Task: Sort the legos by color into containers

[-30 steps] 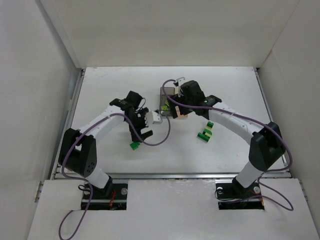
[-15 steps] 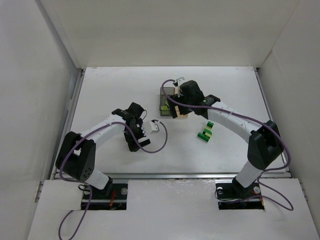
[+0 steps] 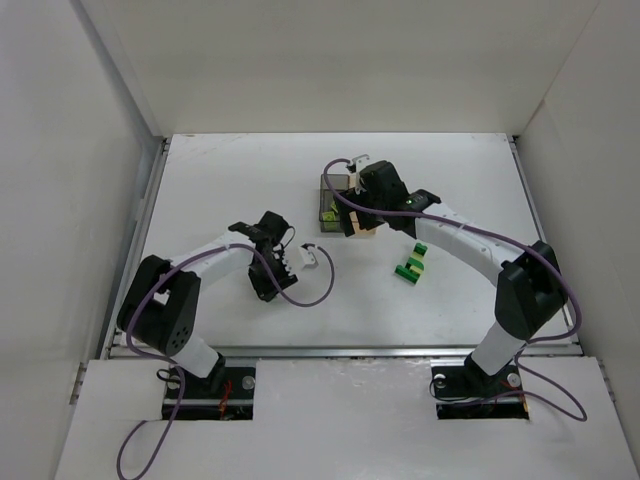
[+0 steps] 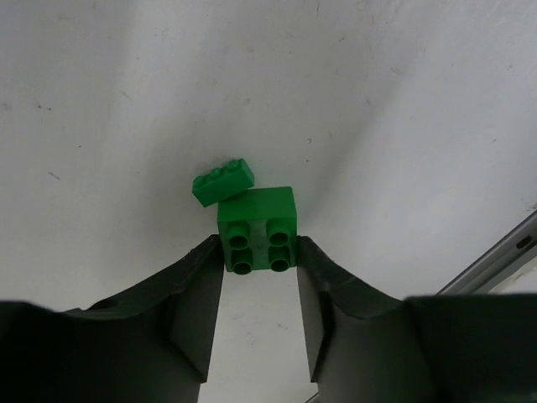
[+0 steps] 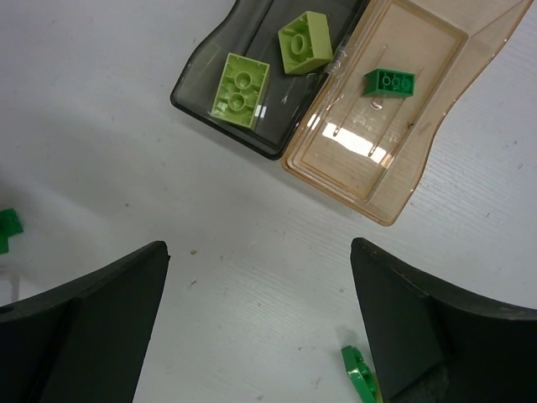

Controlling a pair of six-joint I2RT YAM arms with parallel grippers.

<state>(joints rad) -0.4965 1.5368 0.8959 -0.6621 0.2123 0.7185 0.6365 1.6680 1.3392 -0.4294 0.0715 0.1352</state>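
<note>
In the left wrist view a bright green two-by-two lego (image 4: 258, 239) sits on the white table, and the fingertips of my left gripper (image 4: 258, 253) press against its two sides. A smaller green lego (image 4: 222, 181) lies touching its far corner. From the top, the left gripper (image 3: 267, 287) covers both. My right gripper (image 5: 258, 248) hangs open above bare table just short of the containers. The smoky grey one (image 5: 220, 126) holds two pale yellow-green legos (image 5: 241, 90); the amber one (image 5: 403, 143) holds one green lego (image 5: 390, 81).
A small cluster of green legos (image 3: 410, 264) lies right of the containers (image 3: 333, 200); one of them (image 5: 361, 374) shows beside my right finger. Another green piece (image 5: 8, 227) shows at that view's left edge. White walls enclose the table; a metal rail (image 4: 495, 256) runs along its near edge.
My left gripper has dropped toward the near edge onto the green lego and gone from wide open to closed against its sides. The right arm has stayed put.
</note>
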